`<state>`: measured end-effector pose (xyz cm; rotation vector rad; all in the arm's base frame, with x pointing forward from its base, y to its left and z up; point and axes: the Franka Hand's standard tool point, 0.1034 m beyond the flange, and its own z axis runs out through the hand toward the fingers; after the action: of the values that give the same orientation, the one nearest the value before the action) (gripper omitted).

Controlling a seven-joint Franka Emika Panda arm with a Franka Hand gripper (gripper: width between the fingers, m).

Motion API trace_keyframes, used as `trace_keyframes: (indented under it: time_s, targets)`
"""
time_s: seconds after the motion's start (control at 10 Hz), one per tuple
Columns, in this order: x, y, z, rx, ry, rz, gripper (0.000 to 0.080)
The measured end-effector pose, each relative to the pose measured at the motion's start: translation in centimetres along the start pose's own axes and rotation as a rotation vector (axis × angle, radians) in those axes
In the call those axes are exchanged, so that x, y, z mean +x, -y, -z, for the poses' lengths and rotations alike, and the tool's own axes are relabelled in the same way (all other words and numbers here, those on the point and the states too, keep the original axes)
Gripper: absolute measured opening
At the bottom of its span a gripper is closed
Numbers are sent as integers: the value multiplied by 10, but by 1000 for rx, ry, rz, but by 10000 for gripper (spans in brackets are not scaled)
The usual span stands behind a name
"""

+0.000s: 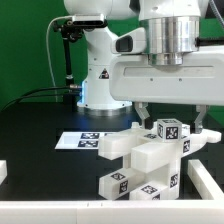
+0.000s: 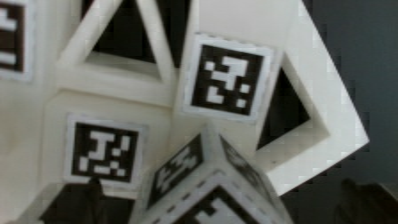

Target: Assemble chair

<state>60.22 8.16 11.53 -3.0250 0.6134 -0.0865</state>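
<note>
The chair's white blocky parts (image 1: 140, 160) lie stacked at the table's middle, with black-and-white tags on their faces. On top stands a small tagged piece (image 1: 170, 130). My gripper (image 1: 171, 122) hangs just over it, open. One finger sits on each side of the piece, with a gap on both sides. In the wrist view the white chair parts (image 2: 125, 100) fill the picture from close up, with a tag (image 2: 228, 78) on a slanted bar and a tagged corner (image 2: 222, 185) nearest the camera. My fingertips are not clearly visible there.
The marker board (image 1: 82, 140) lies flat on the black table behind the stack. A white bracket (image 1: 206, 180) stands at the exterior view's right and another (image 1: 3, 172) at its left edge. The arm's base (image 1: 100, 80) rises at the back.
</note>
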Motion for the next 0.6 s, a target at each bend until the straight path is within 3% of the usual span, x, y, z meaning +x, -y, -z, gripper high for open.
trace_keyframes:
  time_s: [0.1,0.3,0.5,0.6]
  targets:
    - [0,-1,0,-26,-6,200,649]
    - [0,-1,-1,-25,-5,237,649]
    - [0,-1,-1,-25,-6,196,389]
    - [0,-1,-1,-25,-6,159,389]
